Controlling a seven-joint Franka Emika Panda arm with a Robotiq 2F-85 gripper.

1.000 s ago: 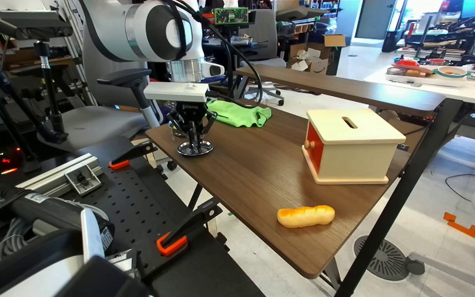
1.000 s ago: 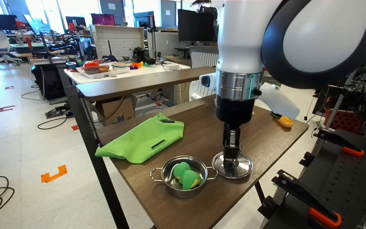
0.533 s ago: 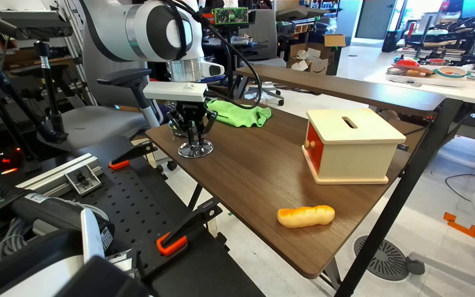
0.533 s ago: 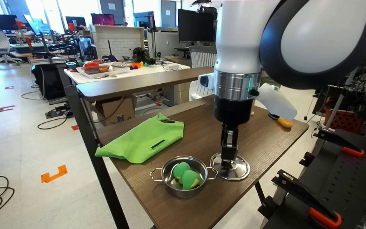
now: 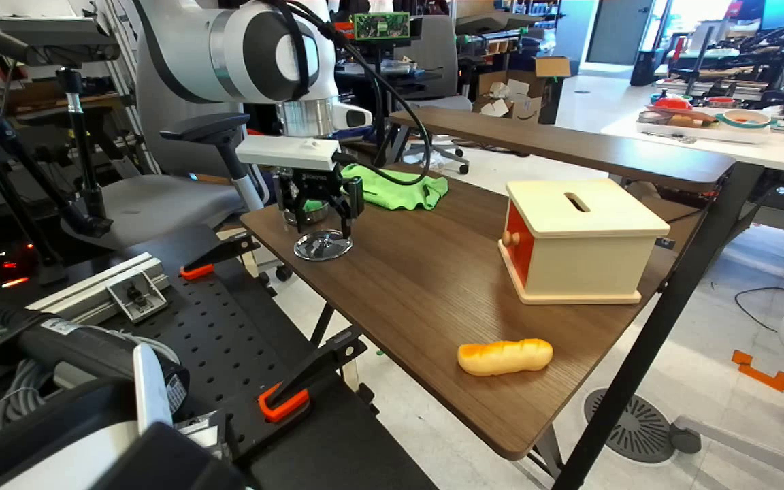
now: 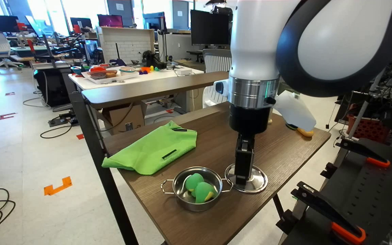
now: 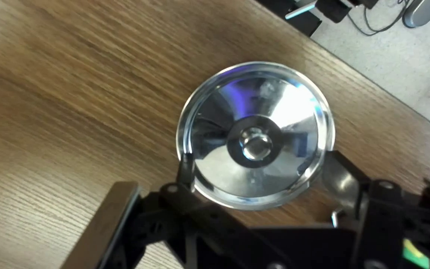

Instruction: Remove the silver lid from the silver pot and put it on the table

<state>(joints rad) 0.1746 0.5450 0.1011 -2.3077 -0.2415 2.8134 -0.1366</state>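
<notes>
The silver lid point(image 7: 254, 179) lies flat on the brown table point(image 5: 419, 286), its round knob point(image 7: 256, 145) facing up. Right beside it stands the silver pot point(image 6: 196, 206), uncovered, with two green objects point(image 6: 201, 190) inside. Over the lid, my gripper point(image 5: 324, 233) is open, pointing straight down. In the wrist view the gripper point(image 7: 258, 154) has its fingers spread about as wide as the lid, with the knob between them and touched by neither. Part of the pot shows behind one finger there. In an exterior view the fingers point(image 6: 243, 166) cover part of the lid.
A green cloth point(image 6: 158, 149) lies behind the pot. Farther along the table are a wooden box point(image 5: 582, 269) with a red front and a toy bread roll point(image 5: 504, 357). The lid sits near the table's edge, beside a black pegboard bench point(image 5: 229, 333) with orange-tipped clamps.
The lid shifted slightly toward the pot, then stayed put. My gripper's fingers, together at the knob before, have now spread apart and let go of it.
</notes>
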